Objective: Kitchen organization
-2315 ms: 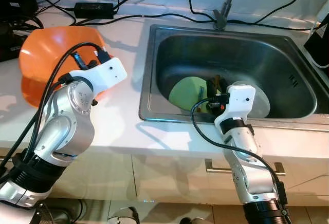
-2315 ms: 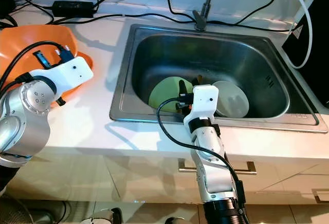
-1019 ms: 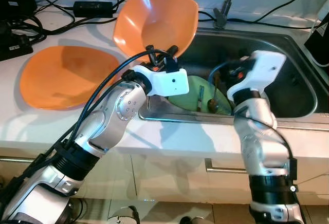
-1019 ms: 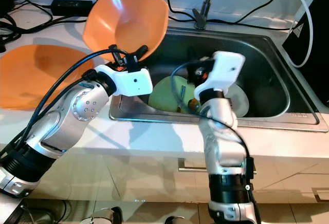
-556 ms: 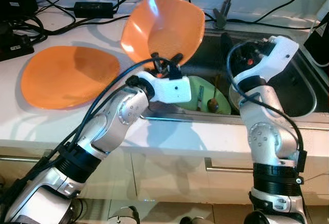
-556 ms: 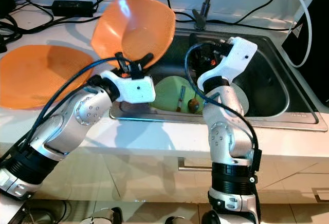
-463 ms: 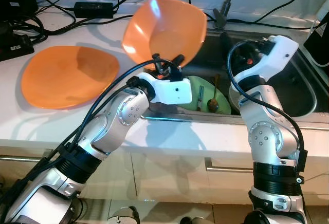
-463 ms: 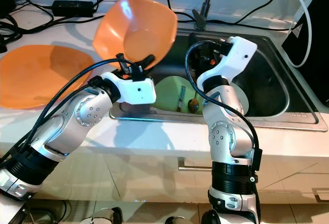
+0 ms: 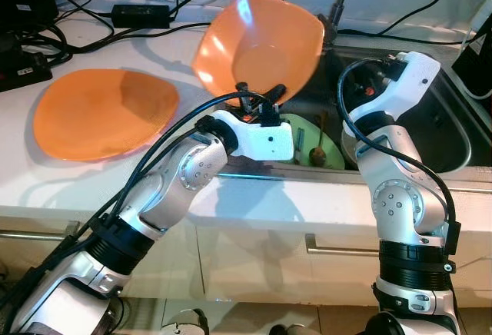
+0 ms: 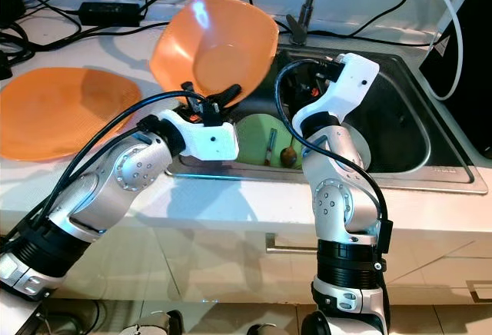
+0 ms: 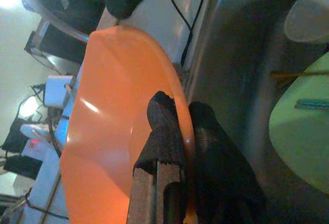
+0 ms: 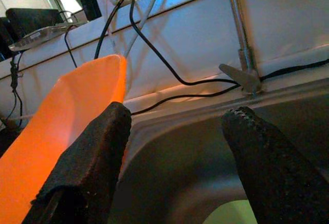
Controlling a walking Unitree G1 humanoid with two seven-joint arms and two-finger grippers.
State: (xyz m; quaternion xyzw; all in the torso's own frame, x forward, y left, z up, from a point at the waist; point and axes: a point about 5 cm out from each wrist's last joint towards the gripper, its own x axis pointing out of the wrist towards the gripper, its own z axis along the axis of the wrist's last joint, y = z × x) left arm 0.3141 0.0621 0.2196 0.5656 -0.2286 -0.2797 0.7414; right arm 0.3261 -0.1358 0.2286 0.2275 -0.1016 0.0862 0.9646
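Beside sink (image 9: 450,131), orange plate (image 9: 104,112)

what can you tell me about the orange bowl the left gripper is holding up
The orange bowl is a deep, glossy, plastic-looking dish with a rounded-square rim and bright highlights inside. It is tilted on edge in the air, its hollow facing the camera, above the sink's left edge. The left gripper pinches its lower rim, one finger inside and one outside. Nothing else touches it; the right gripper is open just beside it. It looks empty.
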